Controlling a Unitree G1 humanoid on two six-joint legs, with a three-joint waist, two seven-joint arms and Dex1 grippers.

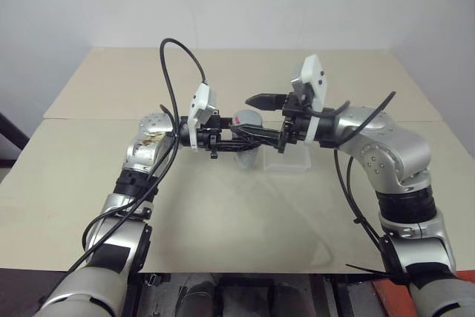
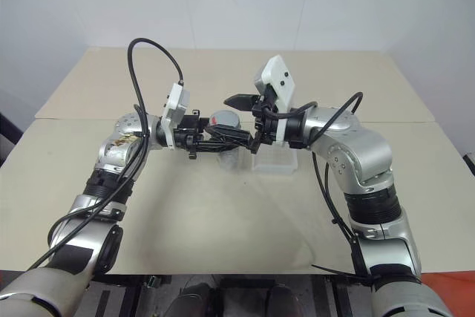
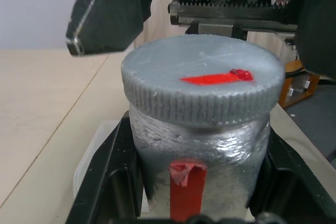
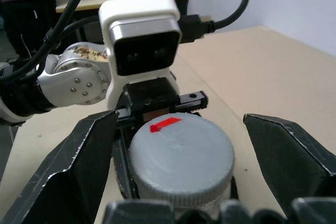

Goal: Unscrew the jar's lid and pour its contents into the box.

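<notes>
- Silver-grey lid (image 3: 199, 80) sits screwed on the jar (image 3: 199, 174), which the left gripper (image 1: 236, 142) clamps by its body above the table (image 1: 237, 213), just beside the box (image 1: 293, 159).
- Right gripper (image 4: 173, 169) has its fingers (image 4: 79, 166) wide apart on either side of the lid, touching nothing.
- Good practice, as a judgement: centre on the cap, close evenly on its ribbed edge, then twist while the left grip holds firm.
- Left wrist view alone shows the ribbing and red tape on the jar's wrapped side; the contents are hidden.
- Head views and the left wrist view show the box behind the grippers.
</notes>
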